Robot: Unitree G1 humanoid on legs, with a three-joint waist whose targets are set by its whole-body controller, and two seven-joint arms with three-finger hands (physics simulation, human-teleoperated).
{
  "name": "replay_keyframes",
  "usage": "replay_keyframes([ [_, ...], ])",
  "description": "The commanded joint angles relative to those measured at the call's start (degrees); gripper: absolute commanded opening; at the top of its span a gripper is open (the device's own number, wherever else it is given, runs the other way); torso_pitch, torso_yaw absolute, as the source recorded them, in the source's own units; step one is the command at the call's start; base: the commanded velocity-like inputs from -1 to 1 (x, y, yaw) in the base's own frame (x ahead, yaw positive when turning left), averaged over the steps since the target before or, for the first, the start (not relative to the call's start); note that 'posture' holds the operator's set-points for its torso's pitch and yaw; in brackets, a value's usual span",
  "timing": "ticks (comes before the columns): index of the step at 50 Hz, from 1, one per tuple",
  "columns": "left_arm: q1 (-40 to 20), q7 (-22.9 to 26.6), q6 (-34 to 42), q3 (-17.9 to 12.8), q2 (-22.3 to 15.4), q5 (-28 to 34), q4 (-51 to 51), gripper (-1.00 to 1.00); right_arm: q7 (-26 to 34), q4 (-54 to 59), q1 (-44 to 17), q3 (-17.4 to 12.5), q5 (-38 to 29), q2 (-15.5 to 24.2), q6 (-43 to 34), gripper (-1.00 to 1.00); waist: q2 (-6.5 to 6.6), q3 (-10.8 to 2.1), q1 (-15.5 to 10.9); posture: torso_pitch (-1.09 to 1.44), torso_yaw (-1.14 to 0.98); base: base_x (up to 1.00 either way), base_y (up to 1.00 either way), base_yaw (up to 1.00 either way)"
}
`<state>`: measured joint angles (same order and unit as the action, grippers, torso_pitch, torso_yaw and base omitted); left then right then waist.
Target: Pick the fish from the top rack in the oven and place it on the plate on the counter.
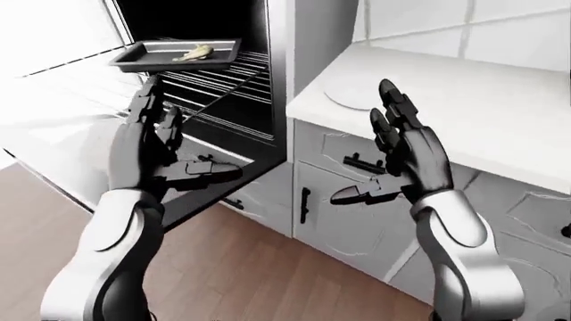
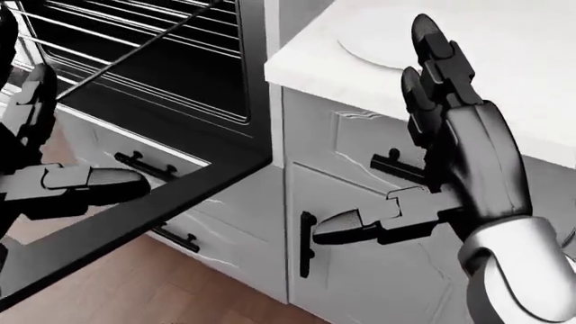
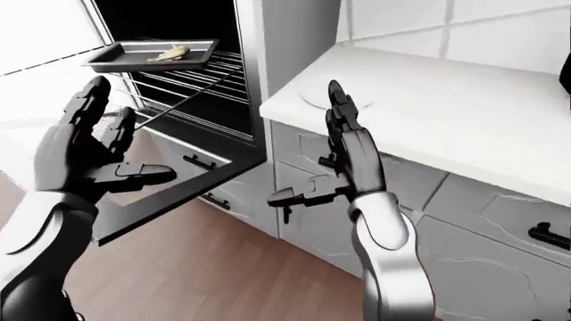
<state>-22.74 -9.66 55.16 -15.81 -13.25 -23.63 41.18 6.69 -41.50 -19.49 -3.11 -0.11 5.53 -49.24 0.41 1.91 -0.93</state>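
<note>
Both hands empty, fingers spread: left hand (image 1: pixel 147 150), right hand (image 1: pixel 406 154). Fish (image 1: pixel 196 52) up past left hand on tray (image 1: pixel 147 60); looked small, probably light and slippery, best pinched mid-body. Plate (image 1: pixel 353 93) just beyond right hand.

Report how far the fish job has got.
Done: the oven door is open. The fish lies on its tray on the top rack, untouched. In hand: nothing; the left hand and right hand are both open and empty, short of the oven. Left: reach in, grasp the fish, carry it to the plate on the counter.
</note>
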Motion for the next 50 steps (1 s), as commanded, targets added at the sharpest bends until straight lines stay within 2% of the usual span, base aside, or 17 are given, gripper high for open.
replay_keyframes([
  [1, -1.6, -0.8, 0.7, -1.6, -1.0, -1.2, 1.4, 1.00, 0.4, -1.4, -1.6, -0.1, 0.4, -0.3, 0.7, 1.00, 0.10, -0.72, -0.3, 0.00, 0.00, 0.17, 0.00, 1.00],
  [3, -2.2, -1.7, 1.7, -1.4, -1.2, -1.9, 2.1, 1.00, 0.3, -0.7, -1.7, -0.3, 0.8, -0.5, 0.9, 1.00, 3.59, -2.00, -0.7, 0.00, 0.00, 0.17, 0.00, 1.00],
  [6, -2.9, -2.0, 2.0, -1.1, -1.7, -2.3, 1.8, 1.00, 0.4, -1.2, -3.0, -0.7, 1.2, 0.1, -0.6, 1.00, 2.56, -0.52, -1.7, 0.00, 0.00, 0.17, 0.00, 1.00],
  [9, -3.5, -2.4, 3.2, -1.4, -2.1, -3.2, 2.5, 1.00, 0.3, -2.4, -3.6, -1.0, 1.6, 0.5, -2.1, 1.00, 0.71, -0.98, -2.3, 0.00, 0.00, 0.17, 0.00, 1.00],
  [13, -4.3, -3.0, 4.0, -1.5, -2.4, -3.9, 2.6, 1.00, 0.1, -3.1, -4.7, -1.6, 2.2, 0.9, -3.4, 1.00, -2.35, 0.34, -1.6, 0.00, 0.00, 0.17, 0.00, 1.00],
  [16, -6.0, -3.9, 5.9, -2.4, -3.3, -5.6, 3.3, 1.00, -0.1, -5.2, -6.4, -1.9, 3.0, 1.4, -6.1, 1.00, -7.66, -1.10, -0.3, 0.00, 0.00, 0.17, 0.00, 1.00],
  [17, -6.0, -3.8, 5.4, -2.4, -3.6, -5.7, 2.7, 1.00, -0.3, -5.5, -6.7, -1.9, 3.1, 1.5, -6.5, 1.00, -4.89, 0.02, -0.5, 0.00, 0.00, 0.16, 0.00, 1.00],
  [19, -6.9, -4.8, 7.0, -3.2, -4.0, -7.2, 3.7, 1.00, -0.5, -6.0, -7.5, -1.7, 3.4, 1.6, -7.4, 1.00, -5.55, -0.33, -0.6, 0.00, 0.00, 0.18, 0.00, 1.00],
  [22, -8.4, -6.1, 9.0, -3.6, -4.7, -9.1, 4.4, 1.00, -0.7, -6.7, -8.5, -1.8, 3.5, 2.0, -8.7, 1.00, -4.42, -0.64, -0.6, 0.00, 0.00, 0.17, 0.00, 1.00],
  [27, -10.7, -8.3, 11.1, -5.5, -6.9, -13.2, 4.2, 1.00, -0.7, -8.4, -13.0, -2.5, 4.1, 3.3, -13.8, 1.00, -1.13, -0.27, 0.0, 0.00, 0.00, 0.17, 0.00, 1.00],
  [32, -10.5, -10.0, 10.6, -5.9, -8.5, -16.1, 4.0, 1.00, -1.1, -9.2, -14.7, -3.2, 5.2, 3.7, -15.7, 1.00, 3.76, -2.06, -0.1, 0.00, 0.00, 0.17, 0.00, 1.00],
  [34, -10.6, -10.8, 10.5, -5.9, -8.8, -17.0, 4.1, 1.00, -1.1, -9.2, -14.8, -3.7, 5.7, 4.0, -15.6, 1.00, 3.35, -0.23, -0.8, 0.00, 0.00, 0.18, 0.00, 1.00],
  [36, -10.7, -11.7, 10.6, -6.1, -9.3, -18.2, 4.2, 1.00, -1.0, -9.3, -14.8, -4.1, 6.5, 4.1, -15.5, 1.00, 1.77, -0.96, -1.6, 0.00, 0.00, 0.17, 0.00, 1.00],
  [42, -9.8, -13.0, 9.3, -5.4, -10.0, -19.6, 4.3, 1.00, -2.2, -10.4, -16.8, -5.2, 8.8, 4.8, -17.6, 1.00, -1.93, 0.62, -1.3, 0.00, 0.00, 0.17, 0.00, 1.00],
  [45, -9.3, -12.6, 8.2, -5.1, -10.4, -19.3, 3.7, 1.00, -2.7, -10.4, -16.8, -5.4, 9.6, 5.2, -17.5, 1.00, -6.33, -0.28, -0.9, 0.00, 0.00, 0.17, 0.00, 1.00],
  [46, -9.6, -13.3, 9.2, -5.8, -10.4, -20.2, 4.3, 1.00, -2.9, -10.5, -17.0, -5.6, 10.0, 5.3, -17.7, 1.00, -5.10, -0.40, -0.5, 0.00, 0.00, 0.17, 0.00, 1.00],
  [50, -8.6, -12.9, 7.4, -5.3, -11.0, -19.8, 3.6, 1.00, -4.4, -10.0, -18.3, -5.9, 10.3, 6.0, -17.3, 1.00, -4.34, 0.95, 0.8, 0.00, 0.00, 0.13, 0.00, 0.71],
])
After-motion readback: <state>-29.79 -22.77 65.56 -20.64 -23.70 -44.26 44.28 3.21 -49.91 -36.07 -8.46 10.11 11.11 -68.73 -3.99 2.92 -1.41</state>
